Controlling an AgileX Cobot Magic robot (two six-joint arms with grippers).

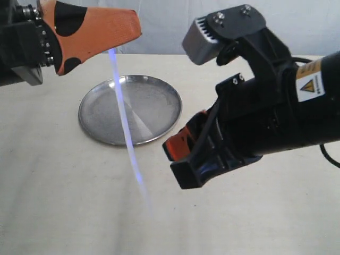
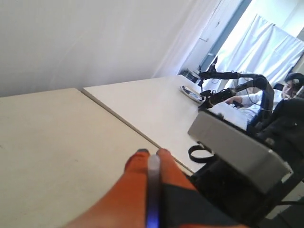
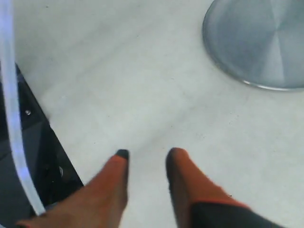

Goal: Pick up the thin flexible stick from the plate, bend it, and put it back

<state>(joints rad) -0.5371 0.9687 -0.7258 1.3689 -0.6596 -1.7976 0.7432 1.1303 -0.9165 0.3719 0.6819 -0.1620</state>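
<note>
Right gripper (image 3: 147, 156) spread, empty, beside the stick (image 1: 125, 126) hanging from left gripper (image 1: 134, 27)

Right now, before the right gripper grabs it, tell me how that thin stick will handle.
Probably floppy: held at one end by the left gripper, the thin flexible stick bows slightly along its length. Likely very light, being so thin and translucent. Its narrow, glossy face may slip when the open right gripper pinches it.

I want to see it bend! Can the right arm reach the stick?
Probably yes: the right end effector is open, and nothing stands between it and the stick hanging from the left end effector.
</note>
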